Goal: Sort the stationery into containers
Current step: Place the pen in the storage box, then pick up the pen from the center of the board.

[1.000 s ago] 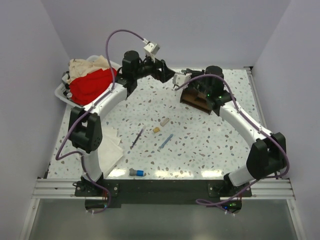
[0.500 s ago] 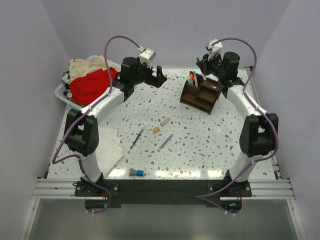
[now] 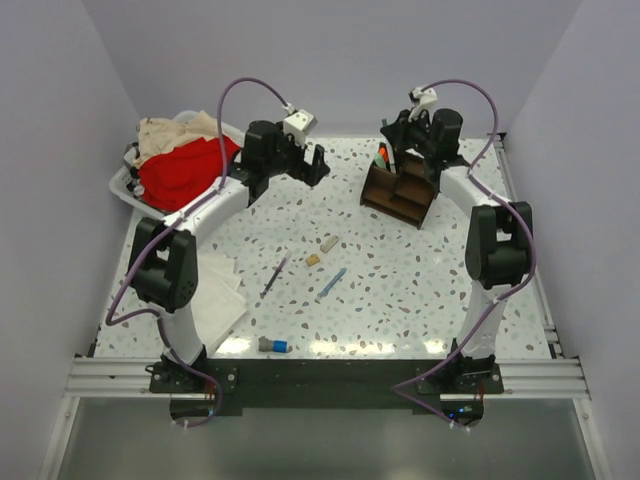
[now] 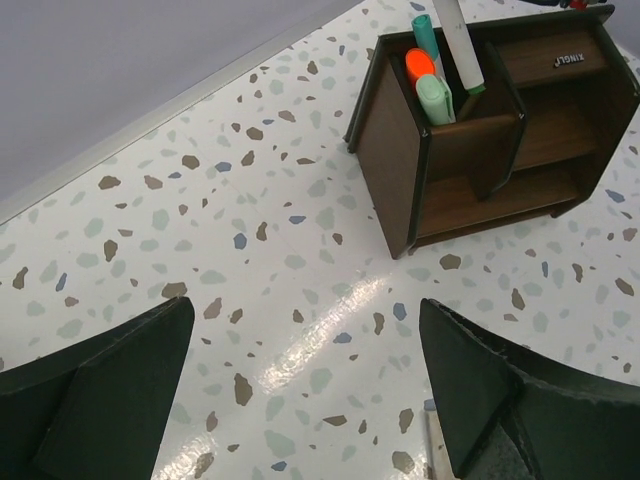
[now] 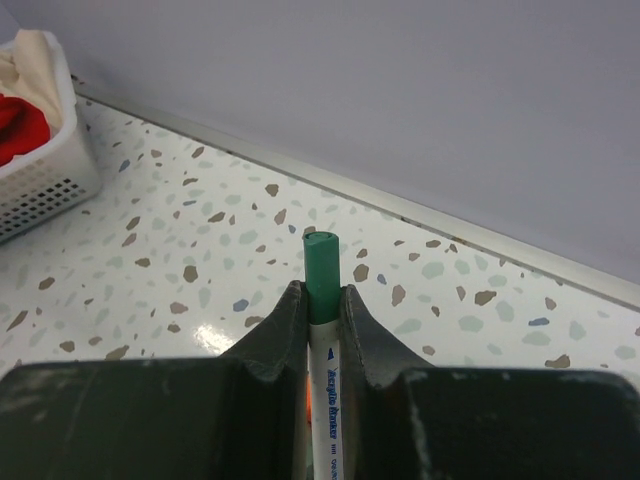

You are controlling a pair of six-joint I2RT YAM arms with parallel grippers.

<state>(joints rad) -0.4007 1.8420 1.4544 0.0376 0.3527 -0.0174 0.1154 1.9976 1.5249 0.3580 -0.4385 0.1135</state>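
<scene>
At one o'clock on the bench, our right fingers are pinching a green-capped marker upright, its lower end hanging at the mouth of the organizer's tall compartment beside an orange highlighter. At the organizer's nine o'clock, our left fingers are hovering, spread wide. Mid-bench, a dark pen, a blue pen, erasers and a stub are lying loose.

Brown organizer holds upright markers; dark pen, blue pen, erasers, stub lie flat.
</scene>
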